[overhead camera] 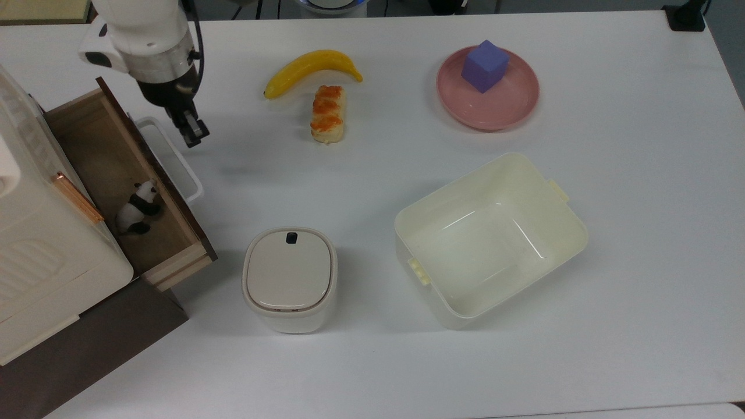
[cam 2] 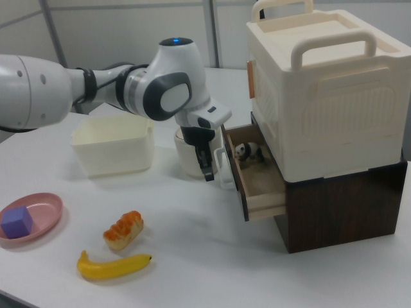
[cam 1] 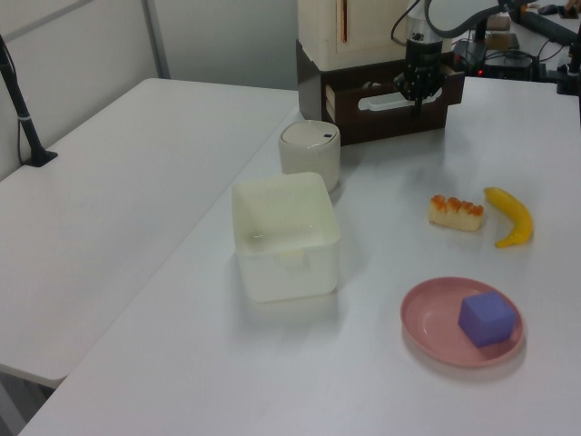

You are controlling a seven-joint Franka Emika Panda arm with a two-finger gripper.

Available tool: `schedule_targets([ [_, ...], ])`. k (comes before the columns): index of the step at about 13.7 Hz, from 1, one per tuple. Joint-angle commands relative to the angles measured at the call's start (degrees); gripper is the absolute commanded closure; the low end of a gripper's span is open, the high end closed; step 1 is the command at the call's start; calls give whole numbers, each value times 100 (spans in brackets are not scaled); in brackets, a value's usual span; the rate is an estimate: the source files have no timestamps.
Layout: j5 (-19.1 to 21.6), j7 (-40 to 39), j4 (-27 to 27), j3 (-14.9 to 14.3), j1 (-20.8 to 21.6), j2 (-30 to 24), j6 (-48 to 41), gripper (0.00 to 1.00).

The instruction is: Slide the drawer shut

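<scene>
The drawer point(overhead camera: 110, 169) stands pulled out of the dark brown cabinet point(overhead camera: 87, 349) at the top view's left. A toy panda point(overhead camera: 138, 206) lies on its light-wood floor. Its dark front panel carries a white loop handle point(overhead camera: 184, 164). My gripper point(overhead camera: 195, 137) hangs shut and holds nothing. It is just off the handle's far end, on the side away from the drawer. In the right view the gripper point(cam 2: 207, 172) points down close beside the handle point(cam 2: 222, 168), in front of the open drawer point(cam 2: 260, 183). The left view has the gripper point(cam 1: 418, 98) against the drawer front point(cam 1: 390, 116).
A cream case point(overhead camera: 35, 262) sits on the cabinet. A white lidded bin point(overhead camera: 289, 276) stands near the drawer's front corner. A cream tub point(overhead camera: 492, 238) is at centre right. Farther back lie a banana point(overhead camera: 311, 65), a bread piece point(overhead camera: 327, 113) and a pink plate point(overhead camera: 495, 105) with a purple cube point(overhead camera: 484, 65).
</scene>
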Motion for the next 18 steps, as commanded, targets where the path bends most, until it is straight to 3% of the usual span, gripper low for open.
schedule_targets([
  [1, -74, 172, -30, -263, 42, 180, 476, 95],
  [5, -512, 163, 75, -579, -10, 347, 1196, 95],
  [11, -918, -2, 155, -580, -283, 576, 1717, 93],
  [13, -891, -851, 120, -510, -213, 506, 1639, 92],
  [18, -777, -2857, 84, -413, 655, 32, 455, 90],
])
